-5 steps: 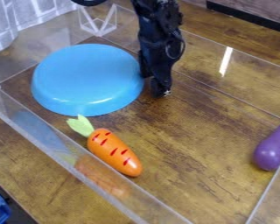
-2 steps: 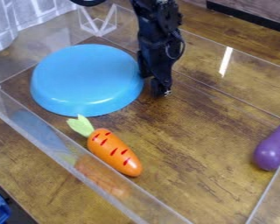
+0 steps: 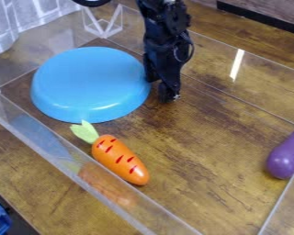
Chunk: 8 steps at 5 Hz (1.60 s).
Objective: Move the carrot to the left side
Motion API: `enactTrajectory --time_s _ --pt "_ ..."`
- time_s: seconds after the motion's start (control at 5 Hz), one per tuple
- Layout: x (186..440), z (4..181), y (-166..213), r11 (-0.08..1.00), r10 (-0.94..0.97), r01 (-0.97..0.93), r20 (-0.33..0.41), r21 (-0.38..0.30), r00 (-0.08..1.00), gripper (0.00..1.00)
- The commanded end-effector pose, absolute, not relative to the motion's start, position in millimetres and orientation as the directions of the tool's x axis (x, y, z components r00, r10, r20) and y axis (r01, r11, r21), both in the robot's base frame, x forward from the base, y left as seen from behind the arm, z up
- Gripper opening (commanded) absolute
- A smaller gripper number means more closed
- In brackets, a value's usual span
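Observation:
The carrot [image 3: 118, 158] is a small orange toy with dark grooves and a yellow-green leafy tip pointing up-left. It lies on the wooden table near the front glass wall, below the blue plate [image 3: 88, 83]. My black gripper [image 3: 169, 90] hangs down with its tip near the table, just right of the plate's right edge and well above-right of the carrot. Its fingers look close together and hold nothing that I can see.
A purple eggplant-like toy [image 3: 286, 154] lies at the right edge. Clear glass walls [image 3: 39, 138] box in the wooden table along the left and front. Bare wood lies between the carrot and the eggplant toy.
The blue plate has slid slightly to the left. The gripper and the carrot have hardly moved.

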<state>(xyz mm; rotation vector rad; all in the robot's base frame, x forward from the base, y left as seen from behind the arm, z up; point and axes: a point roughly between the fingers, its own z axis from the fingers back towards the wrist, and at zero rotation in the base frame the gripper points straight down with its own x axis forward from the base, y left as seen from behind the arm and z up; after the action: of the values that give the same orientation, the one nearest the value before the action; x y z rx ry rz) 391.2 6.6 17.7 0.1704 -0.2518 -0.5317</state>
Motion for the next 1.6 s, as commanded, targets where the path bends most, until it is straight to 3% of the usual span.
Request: enactTrajectory --time_s 0.0,1.2,1.4 --pt "378.7 6.7 -8.6 0.843 -0.532 0.500 0.159 0.200 0.832 0.00" --pt "383.4 9.6 -17.2 0.867 -0.490 0.456 0.181 0.200 0.853 0.00" --pt "375.7 10.3 -17.2 0.874 -0.479 0.445 0.189 0.196 0.857 1.00"
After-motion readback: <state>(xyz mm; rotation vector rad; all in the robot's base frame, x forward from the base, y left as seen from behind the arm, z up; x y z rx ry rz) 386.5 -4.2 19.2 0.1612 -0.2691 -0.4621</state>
